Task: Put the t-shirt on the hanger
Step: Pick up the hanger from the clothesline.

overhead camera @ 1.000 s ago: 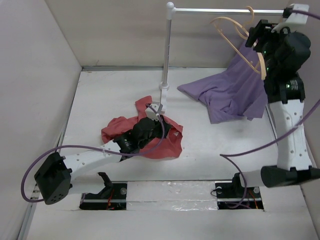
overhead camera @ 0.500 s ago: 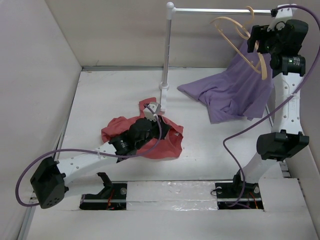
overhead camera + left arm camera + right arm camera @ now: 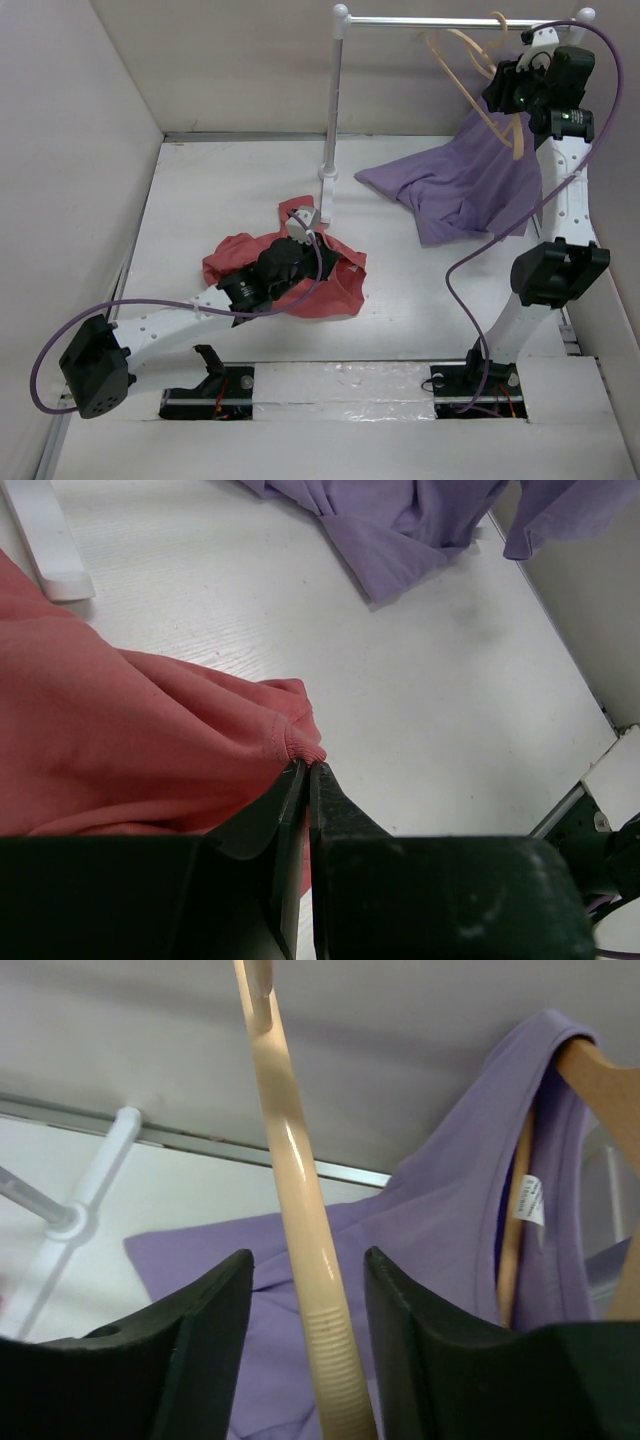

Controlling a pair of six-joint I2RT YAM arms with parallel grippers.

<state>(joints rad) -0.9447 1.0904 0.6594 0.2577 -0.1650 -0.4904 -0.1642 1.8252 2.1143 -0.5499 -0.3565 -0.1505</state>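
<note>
The coral-red t-shirt (image 3: 228, 262) lies crumpled on the table near the rack's foot; it also fills the left of the left wrist view (image 3: 120, 740). My left gripper (image 3: 298, 232) is shut on a hem fold of the t-shirt, pinched at the fingertips (image 3: 308, 765). The pale tan hanger (image 3: 462, 62) hangs on the rail at the top right. My right gripper (image 3: 497, 92) is open, and the hanger's arm (image 3: 300, 1250) passes between its two fingers (image 3: 190, 1350) without touching them.
A lilac-purple t-shirt (image 3: 465, 185) hangs on a second hanger (image 3: 600, 1070) from the white rail (image 3: 440, 21), draping onto the table. The rack's post (image 3: 333, 100) and foot stand mid-table. Walls close in at left, right and back.
My right arm has moved down and to the left, bringing its gripper around the hanger's arm. My left gripper has stayed on the t-shirt with little movement.
</note>
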